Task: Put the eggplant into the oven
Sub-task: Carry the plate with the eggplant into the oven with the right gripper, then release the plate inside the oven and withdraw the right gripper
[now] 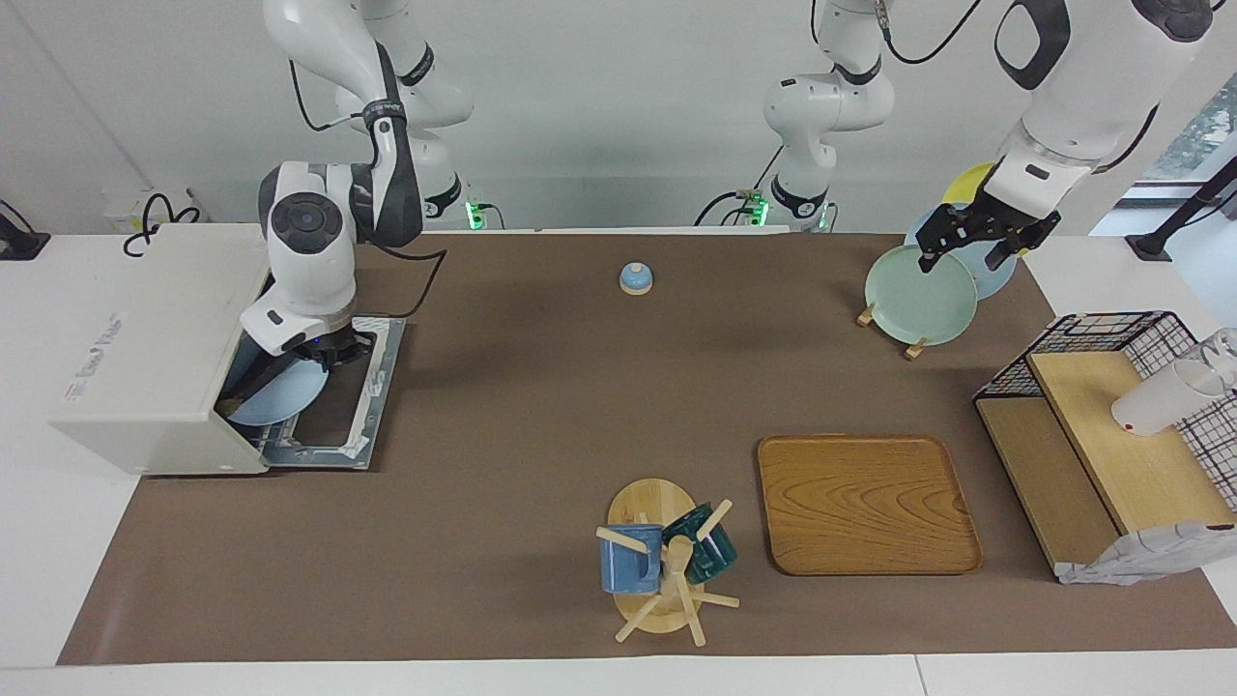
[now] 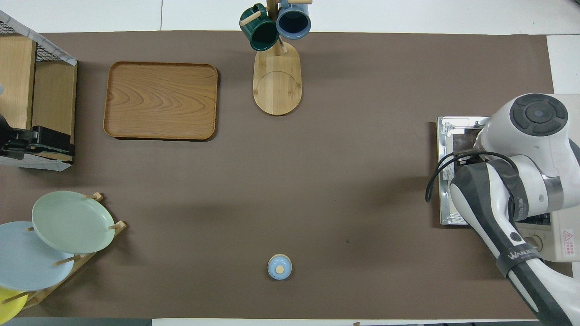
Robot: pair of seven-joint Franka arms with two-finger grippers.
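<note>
The off-white oven (image 1: 155,338) stands at the right arm's end of the table, its door (image 1: 358,406) dropped open. My right gripper (image 1: 324,356) is over the door, shut on the rim of a light blue plate (image 1: 285,398). The plate is tilted and reaches partly into the oven's opening. On it lies the dark eggplant (image 1: 253,380), pointing into the opening. In the overhead view the right arm (image 2: 521,181) hides the plate, the eggplant and most of the oven (image 2: 564,244). My left gripper (image 1: 976,237) waits open beside the plate rack.
A rack with green, blue and yellow plates (image 1: 918,295) stands at the left arm's end. A small blue knob lid (image 1: 635,278) lies near the robots. Farther out are a mug tree (image 1: 662,565), a wooden tray (image 1: 865,503) and a wire-and-wood shelf (image 1: 1111,435).
</note>
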